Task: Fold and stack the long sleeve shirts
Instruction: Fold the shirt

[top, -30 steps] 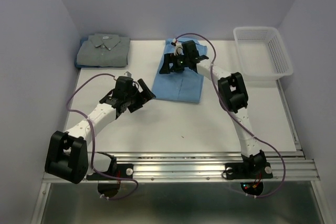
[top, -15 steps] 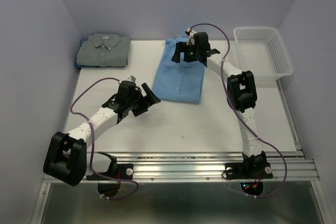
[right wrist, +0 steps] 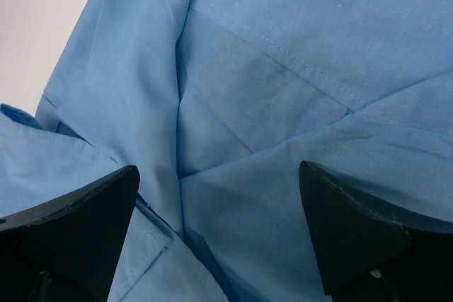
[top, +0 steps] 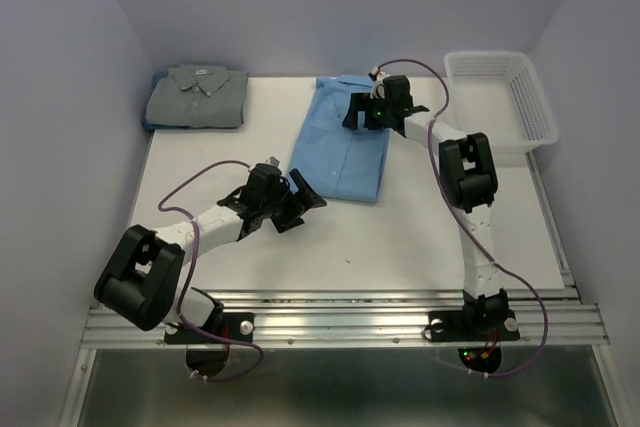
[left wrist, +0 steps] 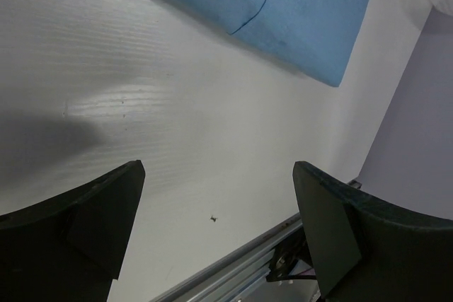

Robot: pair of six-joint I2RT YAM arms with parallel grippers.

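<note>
When seen from the top, the blue shirt [top: 340,152] lay flat in the middle of the table [top: 400,237], and the grey-green shirt [top: 197,97] sat folded in the far left corner. From the left wrist, the left gripper [left wrist: 216,175] hung wide open over bare table. From the right wrist, the right gripper [right wrist: 219,175] hung wide open over blue cloth.

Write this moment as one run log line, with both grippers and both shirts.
left gripper: open, above table near blue shirt | right gripper: open, over blue shirt | grey-green shirt: folded, far left corner
</note>
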